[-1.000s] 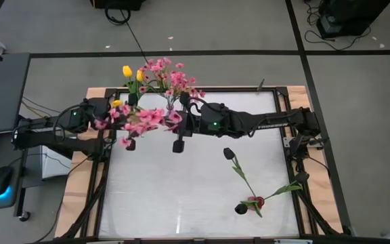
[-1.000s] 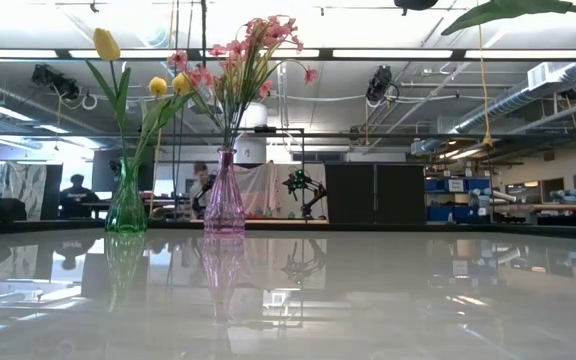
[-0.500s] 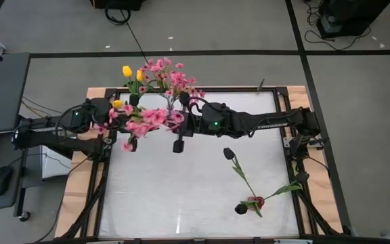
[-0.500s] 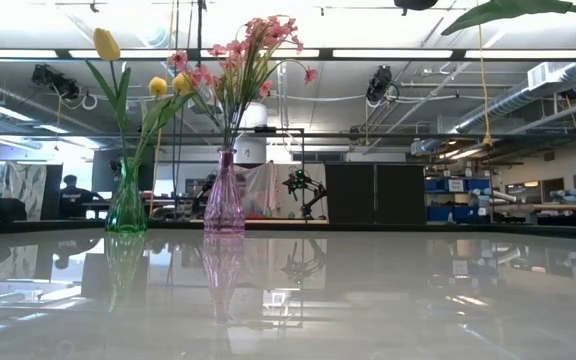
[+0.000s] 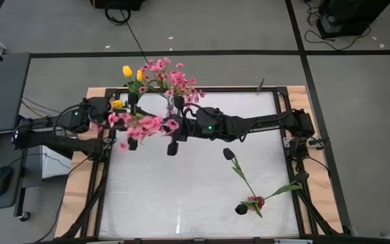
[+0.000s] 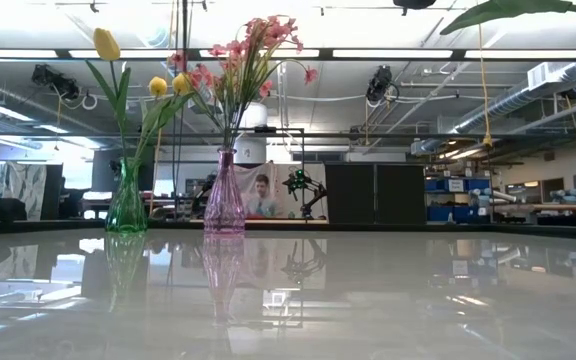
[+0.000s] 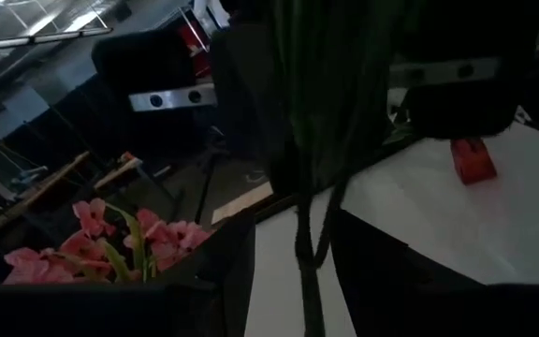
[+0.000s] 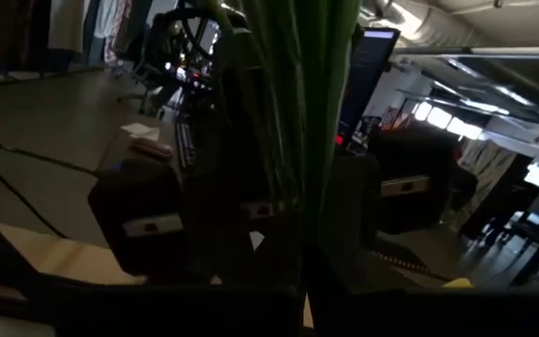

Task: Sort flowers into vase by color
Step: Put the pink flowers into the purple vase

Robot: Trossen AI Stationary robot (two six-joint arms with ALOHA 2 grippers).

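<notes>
1. A white glossy table top (image 5: 195, 190) in a dark frame carries two vases at its far edge: a green glass vase (image 6: 126, 205) with yellow tulips (image 6: 107, 44) and, just beside it, a ribbed pink glass vase (image 6: 225, 198) with a bunch of pink blossoms (image 6: 253, 45).
2. Both dark arms meet above the far part of the table, in front of the vases, with a spray of small pink blossoms on green stems (image 5: 143, 123) stretched between them.
3. The left gripper (image 5: 128, 139) hangs at the left end of the spray. Its fingers stand partly apart around green stems (image 7: 309, 168), which run up between them in the left wrist view; whether they press on the stems I cannot tell.
4. The right gripper (image 5: 174, 144) hangs at the right end of the spray, its fingers closed on the stems (image 8: 299, 112) that fill the middle of the right wrist view.
5. Well apart from the arms, on the right half of the table, a dark, almost black tulip on a long green stem (image 5: 229, 154) leans out of a small red vase, and out of the same vase lean two more dark tulips with green leaves (image 5: 286, 189), one pointing to the right edge.
6. In the low view a person (image 6: 260, 195) shows in the room behind the pink vase.
</notes>
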